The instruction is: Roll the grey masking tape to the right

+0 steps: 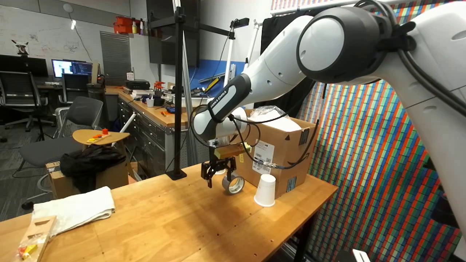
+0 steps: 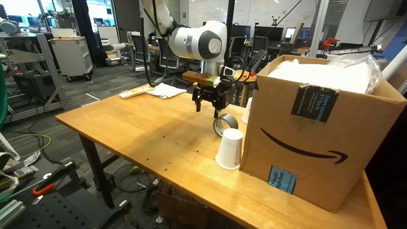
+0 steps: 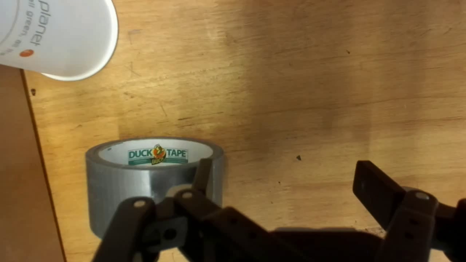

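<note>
Duct tape (image 3: 145, 180), "DUCK TAPE" inside

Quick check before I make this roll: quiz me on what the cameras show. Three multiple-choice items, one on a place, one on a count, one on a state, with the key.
1. Where is the tape?
A on the floor
B on the table
C in a drawer

2. How many white cups stand on the table?
A two
B four
C six

3. What state is the gripper in?
A shut on the tape
B shut on a cup
C open

1: B, since both exterior views show it standing on edge there.
2: A, since two show in an exterior view, the farther partly hidden by the box.
3: C, since it is spread wide in the wrist view.
</note>
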Motion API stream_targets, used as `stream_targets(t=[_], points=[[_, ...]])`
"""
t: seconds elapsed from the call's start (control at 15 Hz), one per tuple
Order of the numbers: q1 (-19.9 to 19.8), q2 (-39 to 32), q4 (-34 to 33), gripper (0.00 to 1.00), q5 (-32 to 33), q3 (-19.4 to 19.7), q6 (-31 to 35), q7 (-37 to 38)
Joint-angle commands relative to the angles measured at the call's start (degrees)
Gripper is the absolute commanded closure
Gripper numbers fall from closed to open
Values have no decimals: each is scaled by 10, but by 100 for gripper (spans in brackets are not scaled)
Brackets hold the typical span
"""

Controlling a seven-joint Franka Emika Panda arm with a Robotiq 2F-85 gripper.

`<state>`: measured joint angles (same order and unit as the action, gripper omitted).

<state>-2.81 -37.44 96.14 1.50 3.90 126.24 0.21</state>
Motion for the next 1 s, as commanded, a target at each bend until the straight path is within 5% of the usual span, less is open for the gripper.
stream_targets(t=[0.0,0.93], points=[[-8,-1,-17,0,9,8,-18,2],[6,30,5,0,51,39,13,40]])
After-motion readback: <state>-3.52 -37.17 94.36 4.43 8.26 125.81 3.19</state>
